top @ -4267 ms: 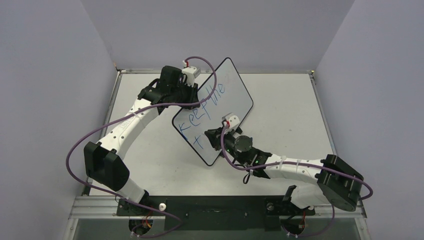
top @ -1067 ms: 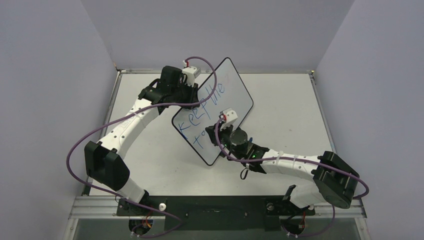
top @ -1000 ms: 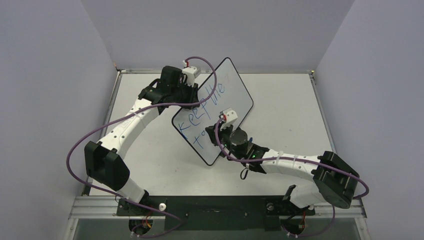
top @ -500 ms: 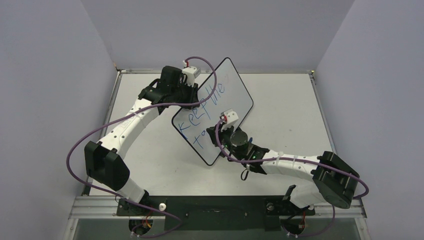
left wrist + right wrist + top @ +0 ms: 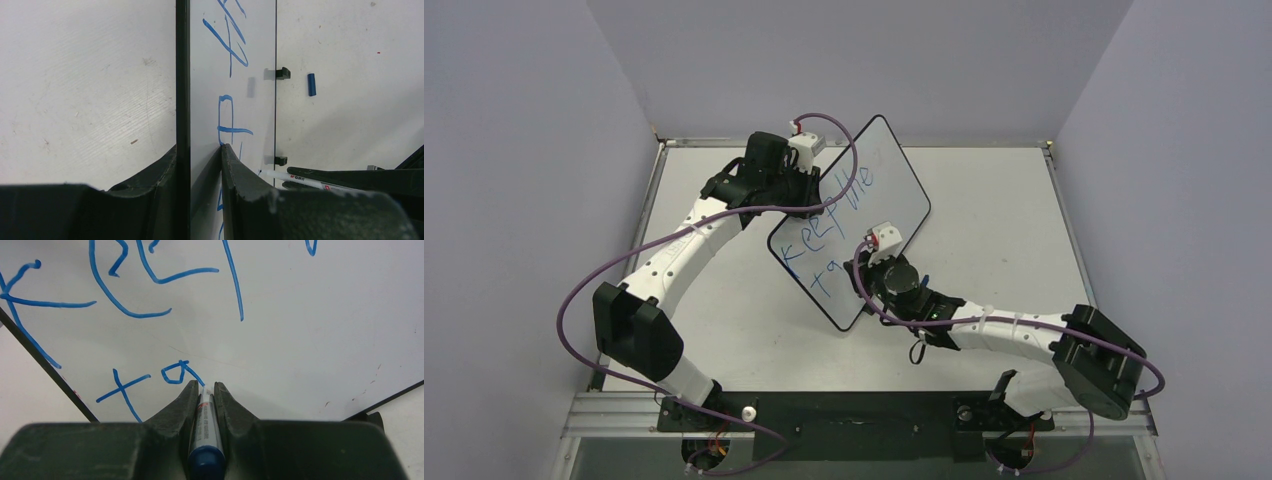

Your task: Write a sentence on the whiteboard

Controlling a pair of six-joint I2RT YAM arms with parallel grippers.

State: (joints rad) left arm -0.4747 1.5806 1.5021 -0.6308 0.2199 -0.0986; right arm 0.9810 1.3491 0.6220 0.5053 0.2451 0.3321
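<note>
The right pincer (image 5: pixel 205 385) is pinching a blue-ended marker pen (image 5: pixel 204 426), one finger pressed to each side of the barrel. The pen's tip touches the whiteboard (image 5: pixel 894 190) right in front of the fingertips. Just ahead and to the left of that pincer is the lower line of the sentence (image 5: pixel 829 215): a blue cross-shaped "t" and a small looped letter, with the loop's tail running down to the pen tip. Further out is the upper line, which reads roughly "Keep the" in slanted blue strokes.

The left pincer (image 5: pixel 200 150) is clamped on the opposite edge of the whiteboard, with one finger on the back and one on the written face. The thin black rim (image 5: pixel 182 75) runs straight out between them. The board is held tilted. Its far edge, to the right of this pincer, shows two small black feet (image 5: pixel 282 73) close to the table (image 5: pixel 994 200). Beyond that edge a short blue cap (image 5: pixel 311 84) lies by itself on the table, near one foot.

The table is matt off-white, scuffed, with faint scratches and a few dark and red specks. Plain lavender-grey walls (image 5: pixel 854 60) close it in at the back and on both sides. Purple cables (image 5: pixel 584 290) loop off the arms, and a metal rail (image 5: pixel 624 405) borders the near edge.
</note>
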